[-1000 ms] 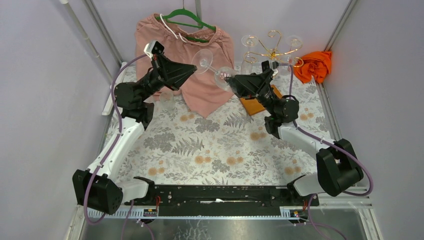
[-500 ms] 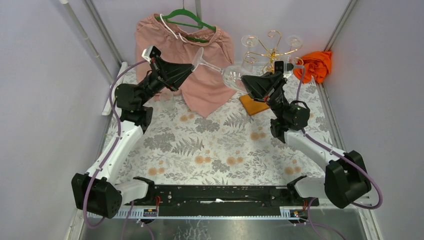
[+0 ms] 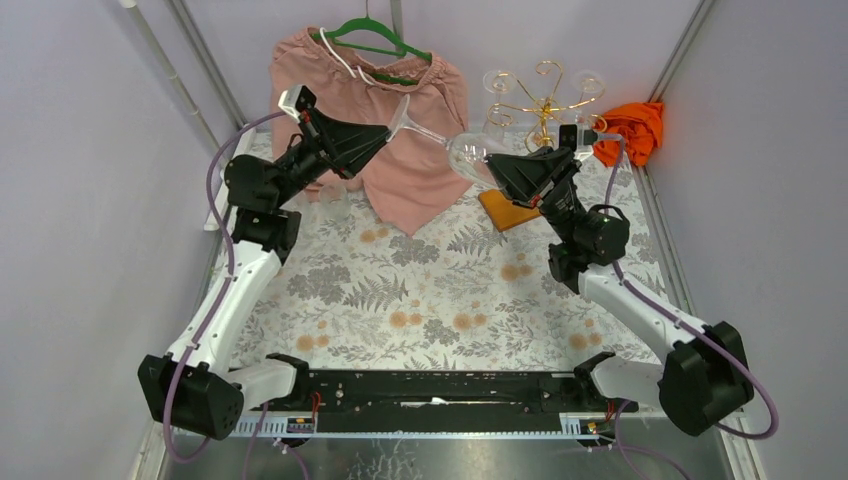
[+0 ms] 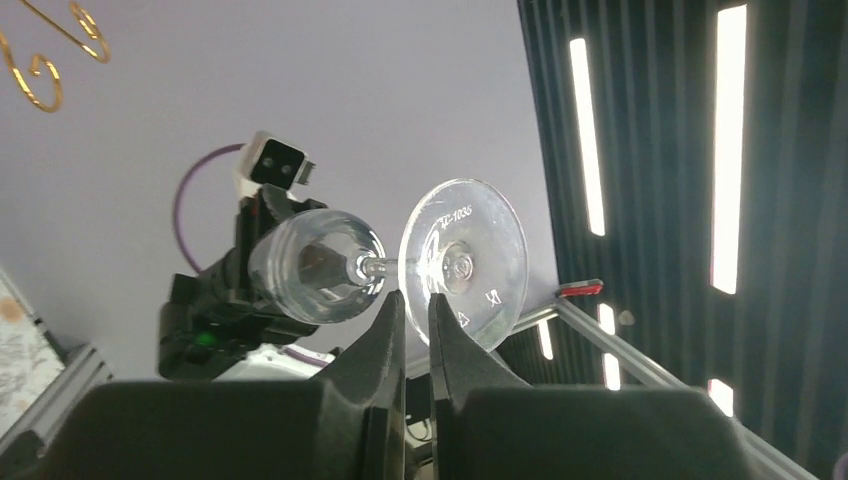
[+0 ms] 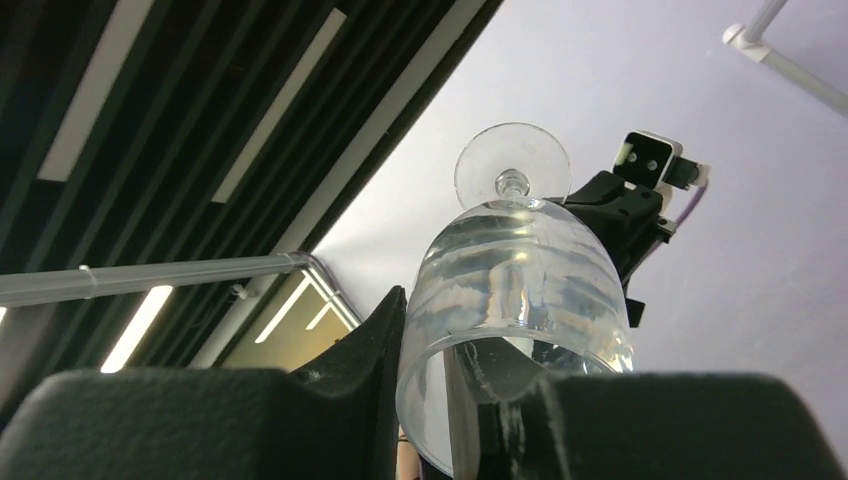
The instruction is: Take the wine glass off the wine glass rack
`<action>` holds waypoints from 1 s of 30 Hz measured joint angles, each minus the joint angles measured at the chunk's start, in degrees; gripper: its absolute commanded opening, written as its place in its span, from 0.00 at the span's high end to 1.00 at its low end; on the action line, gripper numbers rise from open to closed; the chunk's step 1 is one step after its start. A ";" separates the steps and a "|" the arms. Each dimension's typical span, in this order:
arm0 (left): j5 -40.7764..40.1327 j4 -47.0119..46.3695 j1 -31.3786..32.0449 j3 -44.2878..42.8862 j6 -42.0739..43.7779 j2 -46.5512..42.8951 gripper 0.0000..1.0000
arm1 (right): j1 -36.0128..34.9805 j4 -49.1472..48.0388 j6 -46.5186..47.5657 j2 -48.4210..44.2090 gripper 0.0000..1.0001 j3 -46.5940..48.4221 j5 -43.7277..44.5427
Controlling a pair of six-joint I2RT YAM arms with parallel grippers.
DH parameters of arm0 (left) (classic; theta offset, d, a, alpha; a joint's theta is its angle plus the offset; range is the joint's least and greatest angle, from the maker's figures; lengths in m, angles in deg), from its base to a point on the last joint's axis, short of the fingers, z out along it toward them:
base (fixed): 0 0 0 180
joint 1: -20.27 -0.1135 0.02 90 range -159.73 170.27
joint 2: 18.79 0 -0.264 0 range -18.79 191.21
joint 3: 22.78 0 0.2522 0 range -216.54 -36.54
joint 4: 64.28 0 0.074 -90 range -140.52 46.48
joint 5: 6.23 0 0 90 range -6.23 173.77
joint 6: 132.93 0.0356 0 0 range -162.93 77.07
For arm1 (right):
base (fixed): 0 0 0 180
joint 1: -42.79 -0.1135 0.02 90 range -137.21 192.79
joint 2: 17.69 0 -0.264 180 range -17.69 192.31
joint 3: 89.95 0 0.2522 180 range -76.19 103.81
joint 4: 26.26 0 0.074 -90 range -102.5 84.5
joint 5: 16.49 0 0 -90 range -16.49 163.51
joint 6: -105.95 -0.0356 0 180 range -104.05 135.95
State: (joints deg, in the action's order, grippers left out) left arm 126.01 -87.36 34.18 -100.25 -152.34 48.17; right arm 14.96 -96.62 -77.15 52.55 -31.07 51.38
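The wine glass (image 3: 465, 153) is held in the air, tilted almost level, in the upper middle of the top view, apart from the wine glass rack (image 3: 545, 100), which stands just to its right. The edge of its foot is pinched between the jaws of the left gripper (image 3: 389, 130). Its bowl wall is clamped by the right gripper (image 3: 487, 164), one finger inside the rim and one outside. A pink garment (image 3: 410, 190) is hung behind it.

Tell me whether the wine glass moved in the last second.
Yes. In the top view the wine glass has shifted right: its bowl, earlier over the right edge of the pink garment, now reaches further past it, nearer the wine glass rack.
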 measured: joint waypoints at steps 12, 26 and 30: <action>-0.72 25.90 -1.14 -11.85 24.30 1.38 0.68 | -0.55 44.17 26.10 -17.94 1.00 12.61 -1.07; -10.23 46.90 -0.61 -26.01 51.47 9.35 0.31 | -0.68 99.51 60.35 -25.94 1.00 43.89 26.08; -13.90 51.08 1.18 -29.09 57.48 12.70 0.31 | -0.68 111.82 66.20 -24.50 1.00 50.34 39.43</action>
State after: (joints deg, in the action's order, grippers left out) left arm 112.11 -36.28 35.36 -129.34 -94.85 60.86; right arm 14.28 15.20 -10.94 28.05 19.27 90.81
